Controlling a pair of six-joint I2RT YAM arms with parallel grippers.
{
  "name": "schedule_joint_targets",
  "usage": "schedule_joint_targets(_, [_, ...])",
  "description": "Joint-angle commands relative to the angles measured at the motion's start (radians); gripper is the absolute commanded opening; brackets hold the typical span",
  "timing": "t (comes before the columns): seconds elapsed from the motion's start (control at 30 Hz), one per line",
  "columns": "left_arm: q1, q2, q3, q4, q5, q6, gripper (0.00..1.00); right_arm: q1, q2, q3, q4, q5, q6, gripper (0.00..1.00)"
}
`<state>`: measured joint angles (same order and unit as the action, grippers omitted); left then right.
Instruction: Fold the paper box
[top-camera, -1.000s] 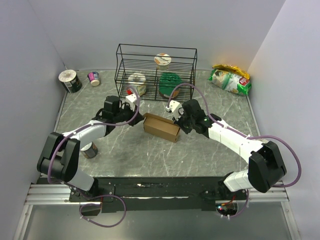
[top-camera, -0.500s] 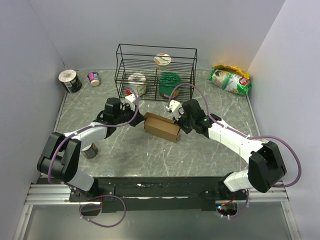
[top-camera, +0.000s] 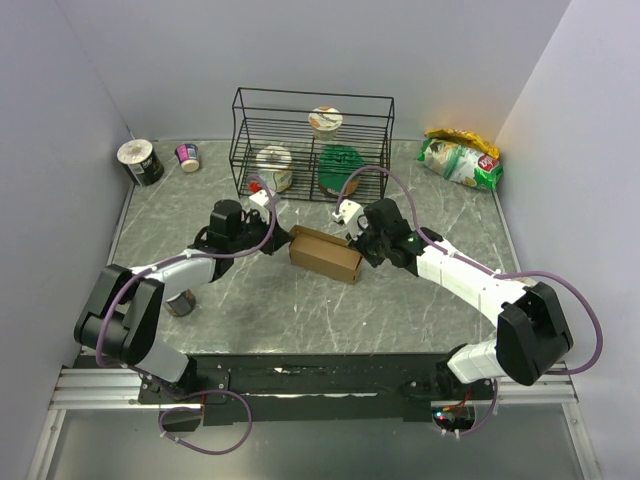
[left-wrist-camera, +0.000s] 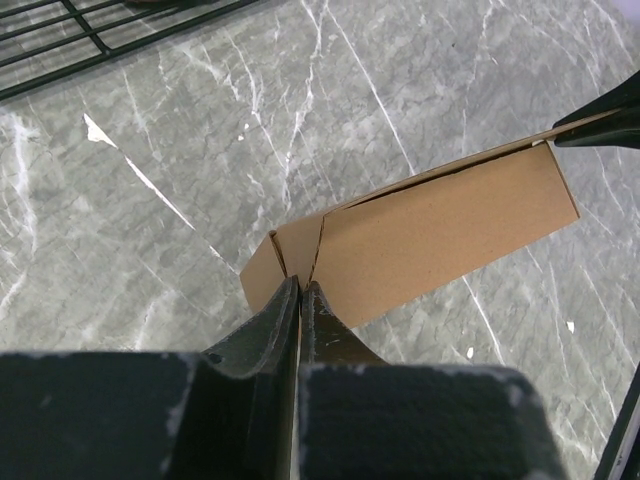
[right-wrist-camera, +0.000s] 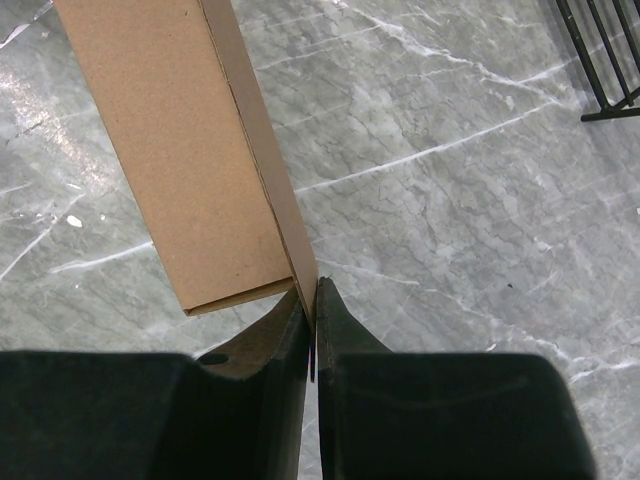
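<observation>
The paper box (top-camera: 323, 254) is a small oblong brown cardboard box lying on the marble table between the two arms. My left gripper (top-camera: 278, 238) is shut, and its tips (left-wrist-camera: 302, 284) touch the box's left end panel (left-wrist-camera: 295, 240); no cardboard shows between the fingers. My right gripper (top-camera: 356, 247) is shut on the thin upright wall at the box's right end; in the right wrist view the cardboard edge (right-wrist-camera: 290, 230) runs into the closed jaws (right-wrist-camera: 311, 290). The box's long face (left-wrist-camera: 430, 240) shows in the left wrist view and its top (right-wrist-camera: 170, 150) in the right wrist view.
A black wire rack (top-camera: 312, 140) holding cups and a green item stands behind the box. A can (top-camera: 141, 162) and a small cup (top-camera: 188, 156) sit at the back left. A snack bag (top-camera: 460, 158) lies at the back right. Another can (top-camera: 178, 300) stands by the left arm.
My left gripper has crept right toward the box's left end, and the box has shifted slightly right. The right gripper has held its grip.
</observation>
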<state>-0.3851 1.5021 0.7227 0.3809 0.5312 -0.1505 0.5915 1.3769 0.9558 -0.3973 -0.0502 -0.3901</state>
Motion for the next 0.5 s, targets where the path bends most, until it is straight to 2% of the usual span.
schedule_joint_targets(0.0, [-0.026, 0.007, -0.045, 0.018, 0.003, -0.044, 0.06, 0.010, -0.018, 0.038, 0.035, 0.000, 0.013, 0.13])
schedule_joint_targets(0.47, [-0.037, -0.014, -0.124, -0.007, -0.126, -0.077, 0.06, 0.011, -0.022, 0.032, 0.046, 0.024, 0.025, 0.13])
